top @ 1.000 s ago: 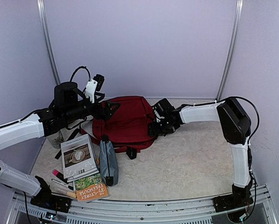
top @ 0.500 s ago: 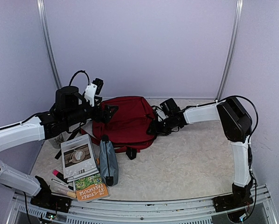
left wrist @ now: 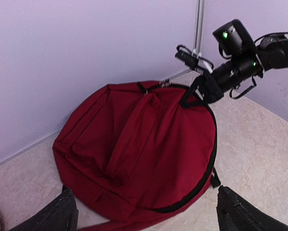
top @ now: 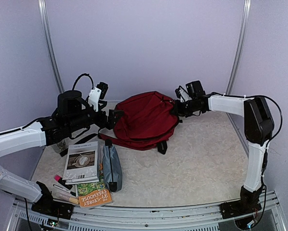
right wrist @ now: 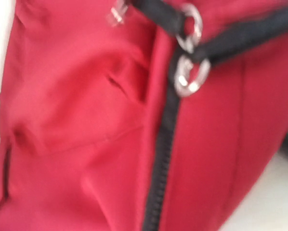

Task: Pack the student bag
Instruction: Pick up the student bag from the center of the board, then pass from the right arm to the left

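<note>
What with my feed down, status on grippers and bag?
Left gripper open beside student bag. Right gripper shut on its top. Zip pouch, books sit unpacked.

I'm seeing plain lilac walls (top: pixel 144 48) all around. Metal posts (top: pixel 238 53) are rising beside a pale marbled tabletop (top: pixel 202 163).

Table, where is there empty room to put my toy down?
The big bare patch of table lies between the student bag and the right arm, down to the near edge. The left front is crowded with booklets and a grey pouch.
</note>
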Robot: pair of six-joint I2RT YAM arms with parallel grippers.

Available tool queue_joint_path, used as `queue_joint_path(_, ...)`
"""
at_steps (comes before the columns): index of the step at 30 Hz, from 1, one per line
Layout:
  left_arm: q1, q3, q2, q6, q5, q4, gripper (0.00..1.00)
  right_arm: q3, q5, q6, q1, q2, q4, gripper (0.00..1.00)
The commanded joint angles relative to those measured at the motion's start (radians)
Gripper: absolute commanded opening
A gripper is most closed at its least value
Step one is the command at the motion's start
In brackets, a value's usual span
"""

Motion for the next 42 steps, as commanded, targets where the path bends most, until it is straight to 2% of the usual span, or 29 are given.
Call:
queue_joint_path(1, -0.004, -0.011, -0.027, 0.022, 0.012, 0.040, 0.97, 0.175, 0.235, -0.262, -0.017, -0.202, -0.086, 0.00)
queue_joint_path(5, -0.005, -0.014, -0.034, 0.030, 0.033, 0.048, 0.97, 0.217, 0.333, -0.409, -0.017, -0.327, -0.110, 0.00)
queue_joint_path(10, -0.005, -0.013, -0.027, 0.043, 0.079, 0.048, 0.96, 0.181, 0.242, -0.594, -0.006, -0.467, -0.146, 0.00)
queue_joint_path(15, -0.005, -0.013, -0.044, 0.113, 0.210, 0.034, 0.90, 0.036, 0.164, -0.877, 0.074, -0.603, -0.204, 0.00)
queue_joint_path(19, -0.017, 0.005, -0.035, 0.139, 0.247, 0.012, 0.86, -0.136, 0.119, -1.071, 0.153, -0.717, -0.214, 0.00)
queue_joint_path(25, -0.088, 0.114, 0.012, 0.260, 0.326, -0.079, 0.86, -0.288, -0.066, -1.284, 0.162, -0.889, -0.222, 0.00)
queue_joint_path(28, -0.146, 0.159, 0.045, 0.360, 0.280, -0.100, 0.90, -0.313, -0.097, -1.344, 0.162, -0.936, -0.229, 0.00)
queue_joint_path(31, -0.245, 0.229, 0.089, 0.561, 0.179, -0.129, 0.99, -0.285, -0.108, -1.376, 0.162, -0.932, -0.310, 0.00)
queue_joint_path(33, -0.327, 0.290, 0.131, 0.712, 0.058, -0.152, 0.99, -0.238, -0.115, -1.394, 0.162, -0.911, -0.387, 0.00)
queue_joint_path(35, -0.361, 0.384, 0.182, 0.756, -0.009, -0.194, 0.99, -0.187, -0.136, -1.419, 0.162, -0.886, -0.486, 0.00)
queue_joint_path(38, -0.328, 0.567, 0.259, 0.715, 0.026, -0.313, 0.99, -0.150, -0.156, -1.449, 0.162, -0.881, -0.567, 0.00)
queue_joint_path(42, -0.317, 0.654, 0.320, 0.778, 0.108, -0.430, 0.99, -0.202, -0.178, -1.484, 0.164, -0.932, -0.537, 0.01)
